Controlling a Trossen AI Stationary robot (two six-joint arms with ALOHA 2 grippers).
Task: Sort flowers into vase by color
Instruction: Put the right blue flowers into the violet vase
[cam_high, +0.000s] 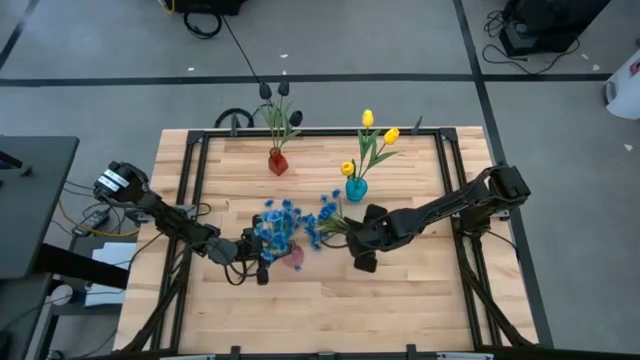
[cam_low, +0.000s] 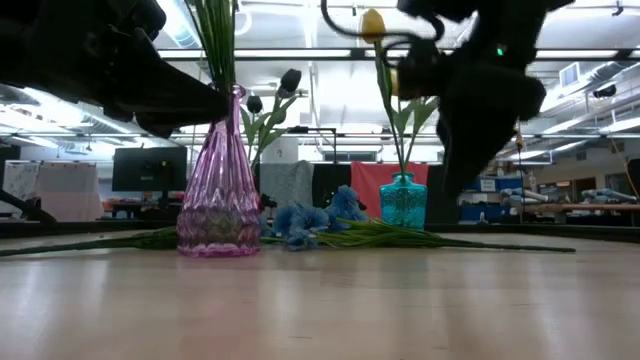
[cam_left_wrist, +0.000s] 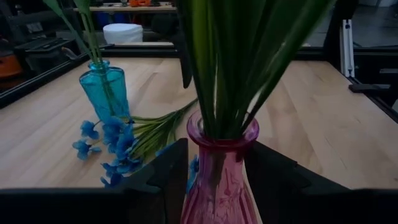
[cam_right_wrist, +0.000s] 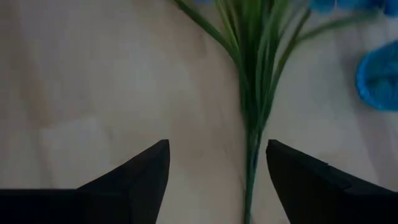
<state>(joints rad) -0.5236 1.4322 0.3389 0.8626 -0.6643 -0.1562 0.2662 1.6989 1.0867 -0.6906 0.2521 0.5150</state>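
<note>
Blue flowers: some stand in the pink vase (cam_low: 219, 190); one blue bunch (cam_high: 322, 222) lies flat on the table (cam_high: 400, 300), between the pink vase and the teal vase (cam_high: 356, 188).
Stem: the lying bunch's green stem (cam_right_wrist: 252, 155) sits between the right gripper's fingers, not touched.
Right gripper (cam_right_wrist: 217, 180): over the stem, released, fingers apart, holding nothing.
Left gripper (cam_left_wrist: 214, 171): grasping the pink vase, one finger on each side.
Yellow tulips (cam_high: 375, 128): in the teal vase.
Dark tulips (cam_high: 275, 92): in the red vase (cam_high: 278, 161), at the back of the table.
</note>
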